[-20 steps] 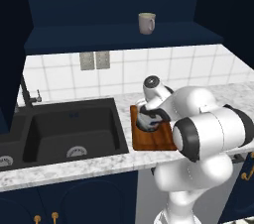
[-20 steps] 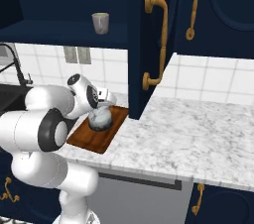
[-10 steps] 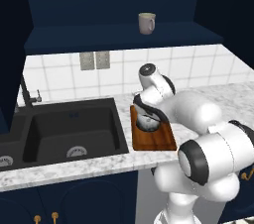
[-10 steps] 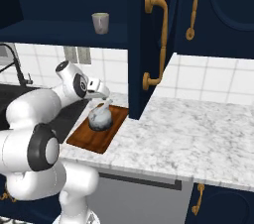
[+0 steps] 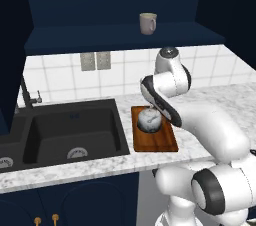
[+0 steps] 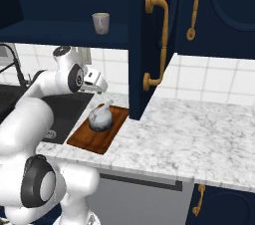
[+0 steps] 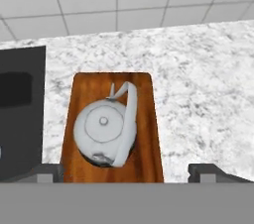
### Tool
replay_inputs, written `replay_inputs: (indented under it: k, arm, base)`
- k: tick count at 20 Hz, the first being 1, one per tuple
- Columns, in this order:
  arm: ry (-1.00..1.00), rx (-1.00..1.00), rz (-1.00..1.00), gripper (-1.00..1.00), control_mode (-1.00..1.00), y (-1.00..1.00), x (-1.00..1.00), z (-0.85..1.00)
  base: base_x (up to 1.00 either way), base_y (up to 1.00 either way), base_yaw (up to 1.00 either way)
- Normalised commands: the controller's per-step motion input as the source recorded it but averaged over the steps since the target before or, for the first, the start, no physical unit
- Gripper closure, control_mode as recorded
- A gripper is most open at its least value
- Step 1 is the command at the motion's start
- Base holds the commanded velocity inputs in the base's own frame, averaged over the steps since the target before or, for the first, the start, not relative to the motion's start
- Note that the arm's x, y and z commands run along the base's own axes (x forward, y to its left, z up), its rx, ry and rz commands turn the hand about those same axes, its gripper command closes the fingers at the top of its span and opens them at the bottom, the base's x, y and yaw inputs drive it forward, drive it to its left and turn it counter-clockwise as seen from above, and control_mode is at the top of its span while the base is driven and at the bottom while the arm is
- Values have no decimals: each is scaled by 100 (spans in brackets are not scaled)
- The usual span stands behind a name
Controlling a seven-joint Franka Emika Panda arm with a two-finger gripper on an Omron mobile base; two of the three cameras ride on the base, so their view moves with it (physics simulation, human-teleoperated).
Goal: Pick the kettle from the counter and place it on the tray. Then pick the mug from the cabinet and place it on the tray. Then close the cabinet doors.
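I am in a kitchen: black sink (image 5: 70,132), marble counter (image 6: 199,134), blue cabinet (image 5: 115,0), white wall tiles (image 7: 119,0).

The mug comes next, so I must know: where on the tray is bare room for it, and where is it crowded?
The kettle sits near the tray's wall-side end, toward its sink-side edge. Bare wood lies along the end away from the wall and as a narrow strip on the edge toward the open counter. The open gripper hangs above.
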Motion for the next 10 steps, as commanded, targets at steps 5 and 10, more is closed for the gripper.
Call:
replay_inputs:
  k: [5, 10]
  arm:
    - [-3, 31, 4, -100, -100, 0, -30, 100]
    - [3, 0, 1, -100, -100, 0, -1, 21]
  base:
    - [0, 0, 0]
    - [0, 0, 0]
